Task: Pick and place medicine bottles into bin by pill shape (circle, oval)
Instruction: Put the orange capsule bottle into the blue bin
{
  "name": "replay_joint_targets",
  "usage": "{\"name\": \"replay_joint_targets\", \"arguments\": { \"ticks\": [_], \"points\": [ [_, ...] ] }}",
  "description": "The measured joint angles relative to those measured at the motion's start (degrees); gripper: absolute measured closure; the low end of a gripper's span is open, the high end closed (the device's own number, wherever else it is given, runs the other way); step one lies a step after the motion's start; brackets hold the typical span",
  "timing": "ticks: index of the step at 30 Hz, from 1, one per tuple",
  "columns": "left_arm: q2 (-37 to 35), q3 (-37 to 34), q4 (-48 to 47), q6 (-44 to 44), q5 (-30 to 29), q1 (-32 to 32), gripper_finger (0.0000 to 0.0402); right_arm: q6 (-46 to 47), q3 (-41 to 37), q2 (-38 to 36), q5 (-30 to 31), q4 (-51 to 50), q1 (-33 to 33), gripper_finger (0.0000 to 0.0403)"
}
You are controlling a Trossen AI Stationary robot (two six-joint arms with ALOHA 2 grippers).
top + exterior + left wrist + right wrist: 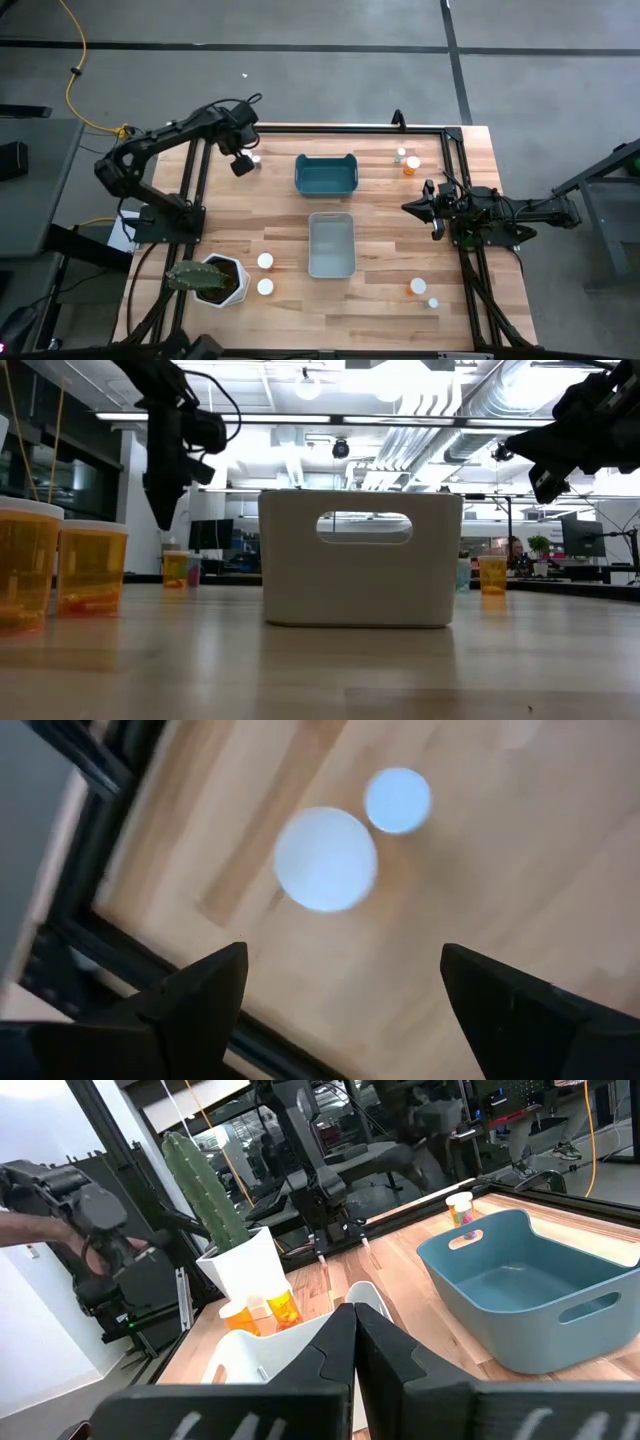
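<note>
Two white-capped medicine bottles stand upright on their bases at the table's far left (256, 158); the left wrist view shows their round caps, one larger (325, 858) and one smaller (398, 800). My left gripper (241, 163) (345, 985) hangs open above them, pointing down, clear of both, and it also shows in the low view (163, 510). My right gripper (418, 206) (355, 1325) is shut and empty, hovering at the table's right, right of the white bin (331, 244). The blue bin (326, 173) sits behind the white one.
Two bottles (265, 273) stand beside a white pot with a cactus (215, 280) at the near left. Two more stand at the far right (410, 162) and two at the near right (422, 292). A black frame rail (110, 940) runs along the table's edge.
</note>
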Motion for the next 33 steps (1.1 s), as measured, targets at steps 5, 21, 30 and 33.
{"name": "replay_joint_targets", "arguments": {
  "ticks": [5,21,30,33],
  "points": [
    [2.63,0.0,3.67,-0.34,-0.27,-0.04,0.008,-0.02,0.02,0.0,0.0,0.0,0.01,0.0403],
    [10.46,0.0,7.58,-2.05,-0.63,0.39,0.008,-0.02,0.02,-0.01,0.0,0.01,0.01,0.0403],
    [12.76,0.0,8.21,-1.22,-0.71,0.42,0.008,-0.02,0.02,0.0,0.0,0.0,0.0,0.0403],
    [13.15,0.0,8.08,-1.09,-0.73,0.42,0.0081,0.0,0.0,-0.01,0.0,0.0,0.01,0.0403]
  ]
}}
